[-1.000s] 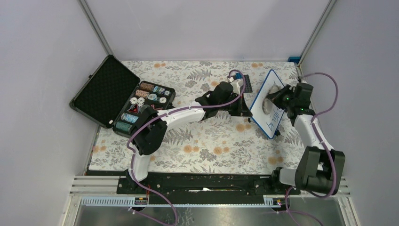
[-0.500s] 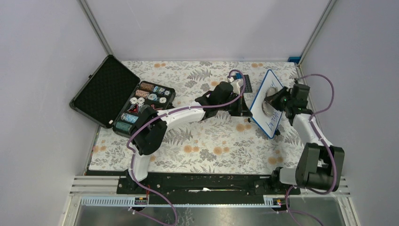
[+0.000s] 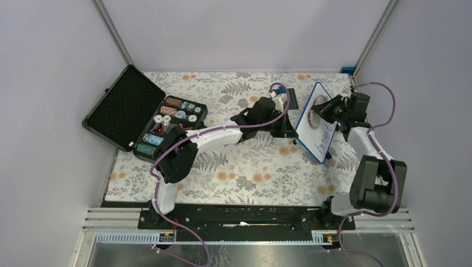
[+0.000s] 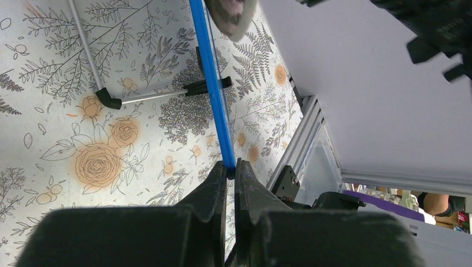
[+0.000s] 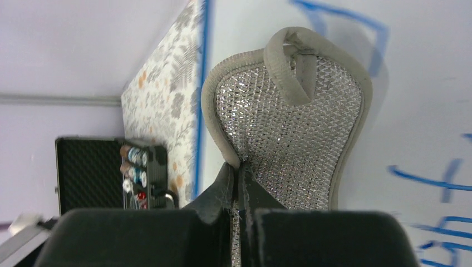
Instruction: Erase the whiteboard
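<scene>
The whiteboard stands tilted on its edge at the right of the table, with blue handwriting on its lower half. My left gripper is shut on its blue frame, which runs edge-on into the jaws of the left gripper. My right gripper is shut on a silver mesh pad with a grey rim. The pad lies flat against the white surface near the board's far end, above blue strokes. The right gripper pinches its middle.
An open black case with poker chips sits at the left. A dark studded plate lies behind the left arm. A wire stand leg rests on the floral cloth under the board. Grey walls close in on the right.
My right gripper has slid the pad up the board, from its middle towards its far end. The left arm and the board have stayed put.
</scene>
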Controlling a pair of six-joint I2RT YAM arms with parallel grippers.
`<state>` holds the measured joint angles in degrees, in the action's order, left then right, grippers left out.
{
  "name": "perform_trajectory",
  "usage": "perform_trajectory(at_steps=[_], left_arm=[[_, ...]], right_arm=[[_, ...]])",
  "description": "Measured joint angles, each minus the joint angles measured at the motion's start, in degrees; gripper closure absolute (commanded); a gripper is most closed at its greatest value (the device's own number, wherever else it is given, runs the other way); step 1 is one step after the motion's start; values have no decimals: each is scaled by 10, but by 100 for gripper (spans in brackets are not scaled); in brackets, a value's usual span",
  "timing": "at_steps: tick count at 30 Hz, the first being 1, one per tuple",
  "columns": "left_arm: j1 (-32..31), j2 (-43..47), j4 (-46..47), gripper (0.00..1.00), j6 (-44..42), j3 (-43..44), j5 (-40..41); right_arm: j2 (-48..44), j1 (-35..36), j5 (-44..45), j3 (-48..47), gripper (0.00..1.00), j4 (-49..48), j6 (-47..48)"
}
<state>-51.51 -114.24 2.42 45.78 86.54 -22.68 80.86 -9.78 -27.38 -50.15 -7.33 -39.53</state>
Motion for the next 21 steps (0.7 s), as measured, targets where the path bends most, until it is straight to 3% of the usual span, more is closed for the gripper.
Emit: perform_trajectory(at_steps=[5,9,21], left_arm=[[0,1,5,100,1,-2,-2],[0,1,8,100,4,-4,-5],[0,3,7,100,7,-9,-13]], right_arm=[[54,-63,-13,9,100,-12,-8],[58,-70,-20,12,100,-12,-3],[-16,43,22,-42,100,33,32]])
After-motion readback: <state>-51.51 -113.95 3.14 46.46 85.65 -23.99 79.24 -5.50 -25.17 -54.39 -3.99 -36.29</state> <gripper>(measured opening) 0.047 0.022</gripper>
